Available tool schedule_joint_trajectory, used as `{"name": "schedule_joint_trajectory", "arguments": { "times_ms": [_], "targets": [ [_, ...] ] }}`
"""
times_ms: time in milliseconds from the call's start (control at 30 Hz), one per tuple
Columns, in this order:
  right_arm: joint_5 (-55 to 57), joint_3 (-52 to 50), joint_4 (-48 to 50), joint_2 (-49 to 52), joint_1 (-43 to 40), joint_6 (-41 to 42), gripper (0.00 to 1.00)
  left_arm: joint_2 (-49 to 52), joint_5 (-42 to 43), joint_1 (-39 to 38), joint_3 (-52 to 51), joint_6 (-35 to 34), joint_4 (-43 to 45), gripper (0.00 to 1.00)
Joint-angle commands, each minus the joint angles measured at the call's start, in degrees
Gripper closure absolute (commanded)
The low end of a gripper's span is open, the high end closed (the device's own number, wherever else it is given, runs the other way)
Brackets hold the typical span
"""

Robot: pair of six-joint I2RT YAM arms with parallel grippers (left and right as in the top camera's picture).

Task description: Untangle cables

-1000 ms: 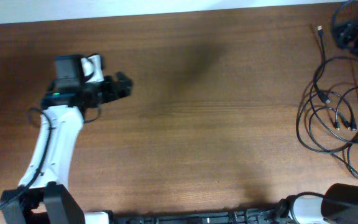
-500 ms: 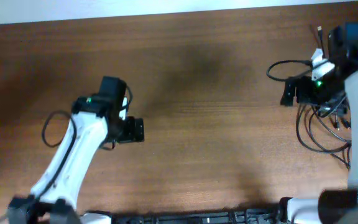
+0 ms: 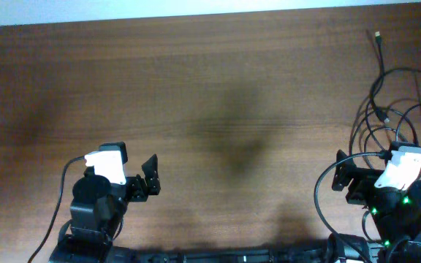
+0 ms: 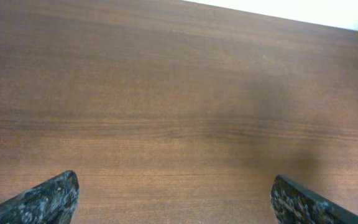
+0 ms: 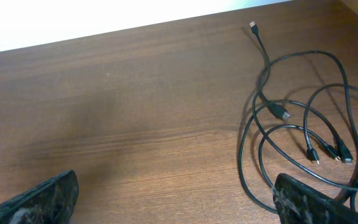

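The cables [image 3: 383,113] are thin black cords lying in overlapping loops at the table's far right, with one silvery plug tip [image 3: 377,34] stretched toward the back edge. In the right wrist view the tangle [image 5: 283,114] lies ahead and to the right, with several small plug ends inside the loops. My right gripper [image 3: 343,180] [image 5: 176,202] is open and empty, near the front edge, and its right finger sits by the nearest loop. My left gripper [image 3: 150,177] [image 4: 176,200] is open and empty over bare wood at the front left, far from the cables.
The brown wooden table [image 3: 232,95] runs to a white strip along its back edge. Thicker black wires [image 3: 63,183] loop out from each arm's base at the front edge. The cables reach the table's right edge.
Both arms have drawn back to the table's front edge. The right arm, over the cables half a second ago, is now only over their front edge. The cables lie much as before.
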Motion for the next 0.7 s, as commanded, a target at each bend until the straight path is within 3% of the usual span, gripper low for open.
{"name": "schedule_joint_trajectory", "arguments": {
  "times_ms": [0, 233, 367, 467, 667],
  "targets": [
    [0.5, -0.5, 0.2, -0.1, 0.3, 0.2, 0.02, -0.2, -0.4, 0.2, -0.4, 0.7, -2.4, 0.01],
    [3.5, -1.0, 0.2, -0.9, 0.3, 0.2, 0.01, -0.2, -0.4, 0.2, -0.4, 0.7, -6.8, 0.01],
    [6.7, -10.7, 1.0, -10.1, 6.7, -0.9, 0.01, -0.2, -0.4, 0.2, -0.4, 0.7, -7.6, 0.01],
    [6.0, -23.6, 14.6, -23.1, 10.7, -0.8, 0.01, -0.2, -0.4, 0.2, -0.4, 0.7, -7.6, 0.01],
    [0.0, -36.5, 41.2, -23.6, 10.8, -0.8, 0.01, -0.2, -0.4, 0.2, -0.4, 0.7, -7.6, 0.01]
  ]
}}
